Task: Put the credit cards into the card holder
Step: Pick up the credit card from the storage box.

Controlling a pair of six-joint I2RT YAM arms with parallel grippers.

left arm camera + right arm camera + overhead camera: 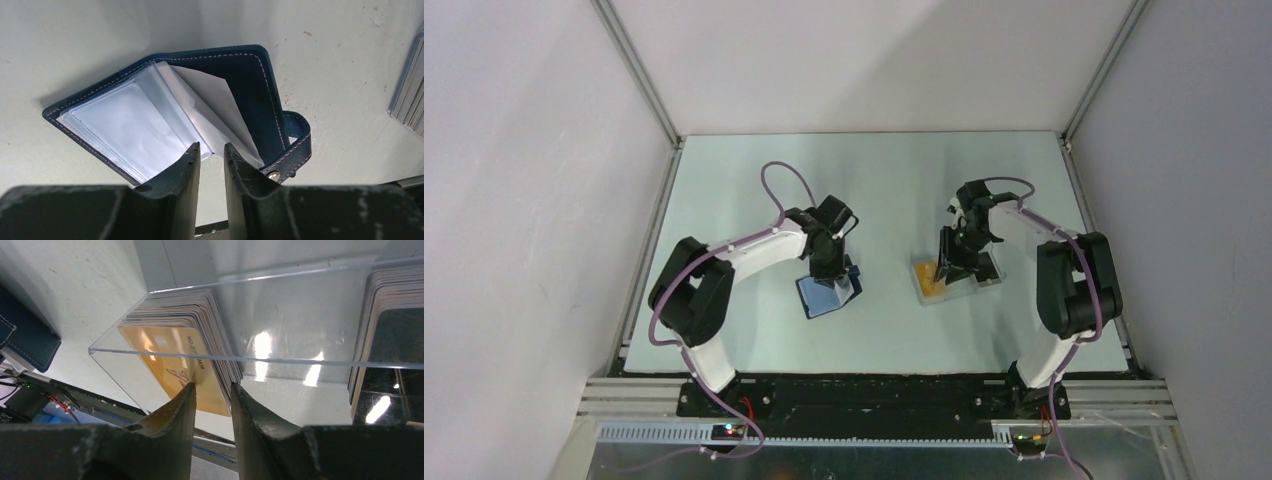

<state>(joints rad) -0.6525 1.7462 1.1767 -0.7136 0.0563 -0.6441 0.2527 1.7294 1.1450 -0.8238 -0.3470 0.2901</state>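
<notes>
So, nearest first: the left pincer [211,146] has its fingers a narrow gap apart with nothing visibly caught between them. The tips sit right at the near edge of the card holder [250,85], which lies open and flat on the table [75,40]. My guess is it's parked there to keep the thing spread so a slot stays reachable. You can see the clear sleeves [120,125] fanned out, a white sheet [210,105] poking up, and the snap strap [295,145] flopped off to one side. Whether the tips actually press on the cover is hidden under them. Over on the other side, the right pincer [212,385] is also apart, straddling the lower edge of the top orange card [165,352], looks lined up to pinch it. The credit cards [180,305] lie flat as a packed stack inside a clear case [300,315], none in the holder yet. Glare on the plastic muddies things, the card's print is unreadable, and a second stack [395,330] further right is cut off.
</notes>
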